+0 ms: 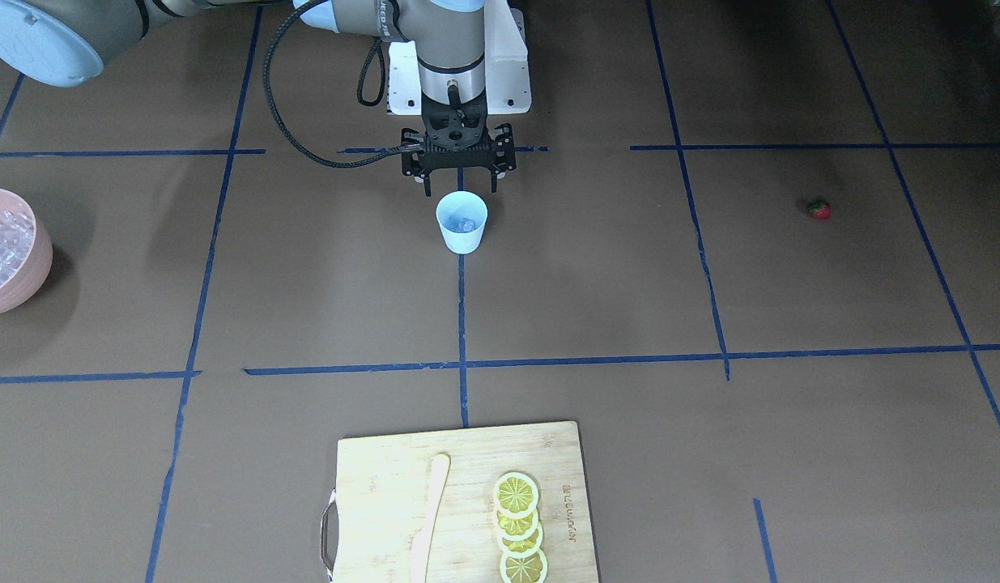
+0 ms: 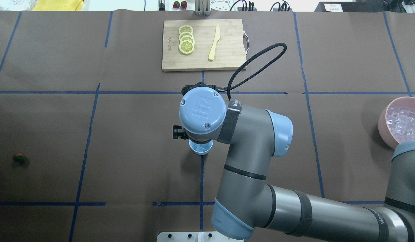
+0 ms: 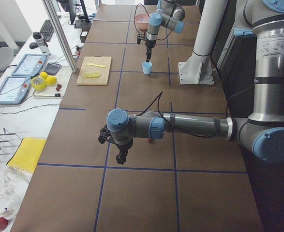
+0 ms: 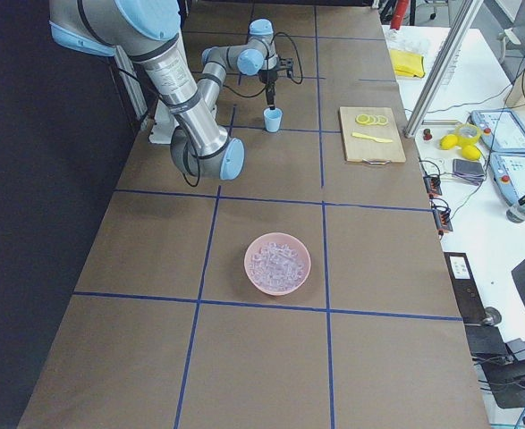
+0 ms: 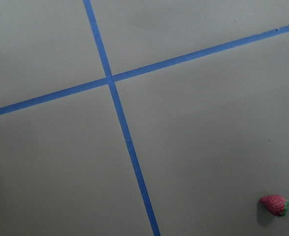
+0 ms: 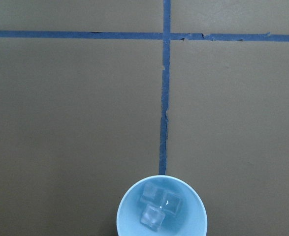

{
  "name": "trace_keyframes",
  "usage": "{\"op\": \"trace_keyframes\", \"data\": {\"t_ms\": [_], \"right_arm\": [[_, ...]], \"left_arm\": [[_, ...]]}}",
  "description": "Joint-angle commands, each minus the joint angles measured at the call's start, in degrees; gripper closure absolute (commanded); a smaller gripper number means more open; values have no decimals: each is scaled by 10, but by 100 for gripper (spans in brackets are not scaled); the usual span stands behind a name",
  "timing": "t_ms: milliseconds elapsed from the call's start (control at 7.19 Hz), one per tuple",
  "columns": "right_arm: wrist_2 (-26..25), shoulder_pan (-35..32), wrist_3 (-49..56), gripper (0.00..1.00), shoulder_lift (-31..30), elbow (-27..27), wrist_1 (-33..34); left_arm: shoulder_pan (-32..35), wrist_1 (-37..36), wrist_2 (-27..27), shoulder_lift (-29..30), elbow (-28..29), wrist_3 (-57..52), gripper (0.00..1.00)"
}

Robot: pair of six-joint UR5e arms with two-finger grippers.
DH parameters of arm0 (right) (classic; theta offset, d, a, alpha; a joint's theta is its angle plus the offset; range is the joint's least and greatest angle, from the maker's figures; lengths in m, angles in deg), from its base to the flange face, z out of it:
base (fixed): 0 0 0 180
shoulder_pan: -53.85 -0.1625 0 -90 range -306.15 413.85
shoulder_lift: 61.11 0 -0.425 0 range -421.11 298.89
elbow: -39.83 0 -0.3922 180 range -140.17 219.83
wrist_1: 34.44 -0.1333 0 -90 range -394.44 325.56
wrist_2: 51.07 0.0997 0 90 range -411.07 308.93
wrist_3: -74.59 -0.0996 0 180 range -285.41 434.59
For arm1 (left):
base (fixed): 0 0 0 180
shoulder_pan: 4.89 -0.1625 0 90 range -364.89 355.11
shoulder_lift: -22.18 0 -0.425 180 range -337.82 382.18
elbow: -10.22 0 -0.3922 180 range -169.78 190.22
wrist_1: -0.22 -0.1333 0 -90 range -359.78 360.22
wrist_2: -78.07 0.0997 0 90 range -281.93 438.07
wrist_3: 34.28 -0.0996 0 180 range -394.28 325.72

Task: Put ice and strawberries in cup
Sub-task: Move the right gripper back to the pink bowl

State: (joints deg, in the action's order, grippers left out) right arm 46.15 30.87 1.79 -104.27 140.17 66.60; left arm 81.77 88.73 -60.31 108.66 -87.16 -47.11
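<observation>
Lit evenly and fairly brightly from overhead, with only soft, faint shadows beside the cup (image 1: 461,235) and the pink bowl (image 1: 34,271) on the matte table (image 1: 597,275). Caught small white glints on the ice (image 6: 154,209) in the right wrist view, sharp and without blur. Fell to near black beyond the table's edge on the robot's side in the exterior right view.

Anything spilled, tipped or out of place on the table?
Nothing stands out. The small light-blue tapered cup stands upright with clear ice cubes inside. The pink bowl of ice also sits upright. The tiny red strawberry lies alone, far from the cup.
</observation>
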Motion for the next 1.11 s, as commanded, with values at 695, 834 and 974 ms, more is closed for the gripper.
{"op": "trace_keyframes", "data": {"t_ms": [695,834,974], "right_arm": [[162,-200,291,1,-210,130,-6],[207,-255,381,1,-263,144,-6],[217,-305,456,1,-315,168,-6]], "left_arm": [[-2,1,1,9,-4,1,0],[-2,0,0,18,0,2,0],[-3,-2,1,33,0,3,0]]}}
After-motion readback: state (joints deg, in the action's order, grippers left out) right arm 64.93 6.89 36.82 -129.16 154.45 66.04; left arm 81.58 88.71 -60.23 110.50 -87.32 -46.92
